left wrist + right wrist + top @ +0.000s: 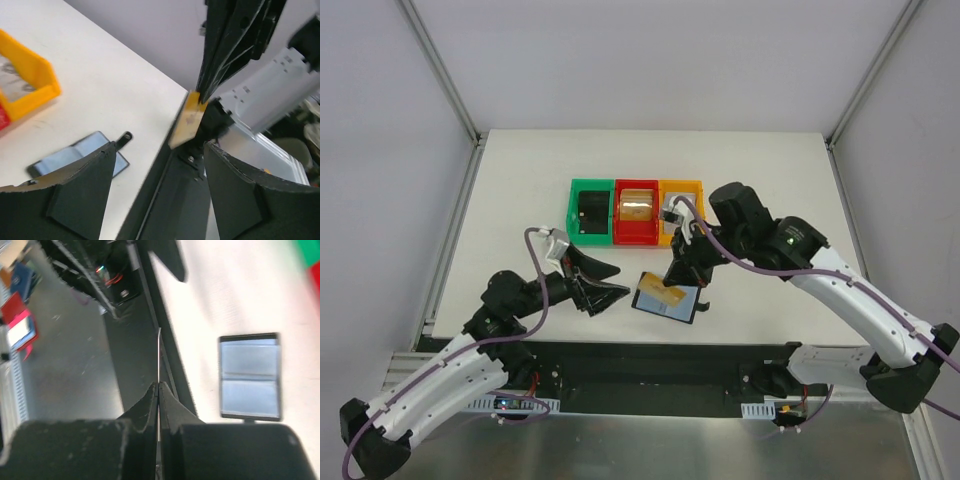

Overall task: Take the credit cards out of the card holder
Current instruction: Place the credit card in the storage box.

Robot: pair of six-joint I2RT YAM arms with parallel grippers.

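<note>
1. The right fingers (172, 412) are pressed together on a tan-gold credit card (187, 120), gripping its upper end, so that the card hangs tilted below them
2. In the right wrist view the credit card shows only as a thin edge running out from between the fingertips
3. The card holder (670, 305) lies open and flat on the white worktop (520, 180), close to the near edge, with both bluish-grey inner panels facing up
4. A small black tab (125, 136) sticks out from one side of the card holder
5. From above, the held credit card appears over the card holder; the left wrist view shows it lifted clear of the card holder
6. The left fingers (80, 195) stand wide apart and hold nothing, just left of the card holder and pointing towards it
7. Three bins sit in a row beyond the card holder: a green bin (573, 210) on the left, a red bin (636, 240) in the middle and a yellow bin (682, 184) on the right
</note>
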